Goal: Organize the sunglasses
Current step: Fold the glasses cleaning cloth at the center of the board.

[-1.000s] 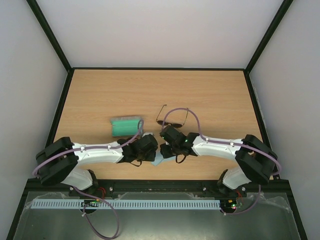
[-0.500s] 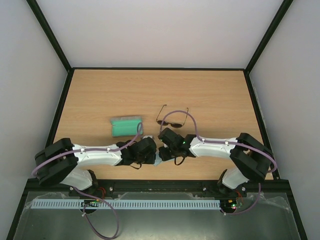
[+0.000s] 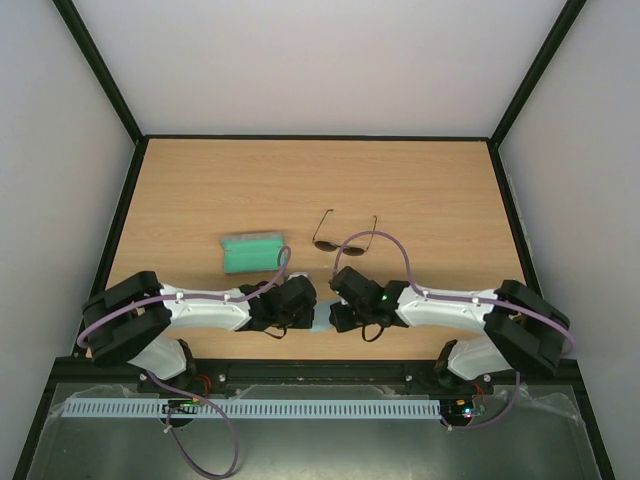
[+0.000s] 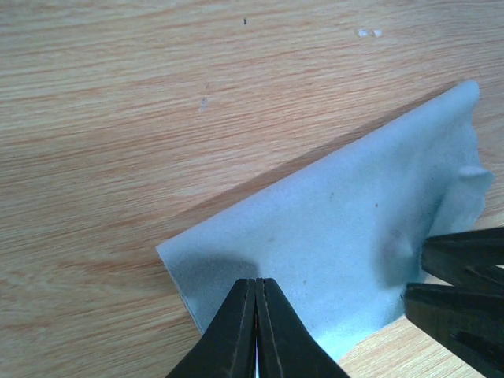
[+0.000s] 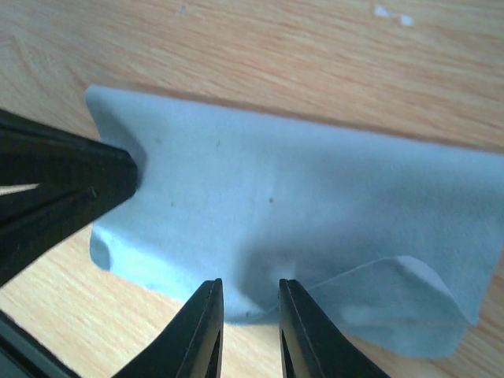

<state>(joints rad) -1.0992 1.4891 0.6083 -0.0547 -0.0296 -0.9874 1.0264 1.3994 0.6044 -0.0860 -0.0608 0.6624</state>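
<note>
Light blue cloth (image 4: 339, 228) lay close to the arms' bases on the wooden table (image 3: 430, 180), between the two wrists. The left gripper (image 4: 257, 287) was closed, its two black fingers pressed together at the tips on the cloth's near edge. A dark shadow ran under the cloth's far edge in the left wrist view, so that side stood a little off the wood. The right gripper (image 5: 250, 287) met the cloth from the opposite side. Its fingers (image 5: 206, 315) were parted by a narrow gap and straddled the cloth's edge without closing on it. Beside them one corner of the cloth was folded back on itself. Each wrist view showed the other gripper's dark fingers at its border, touching or almost touching the cloth.

Farther out, beyond the left wrist, sat the grey case (image 3: 250, 252), its green lining facing up. The sunglasses (image 3: 344, 240) lay just to the right of the case and apart from it, beyond the right wrist, held by neither gripper. Their two dark lenses were on the near side, and the thin temple arms were unfolded, pointing toward the far edge of the table.
</note>
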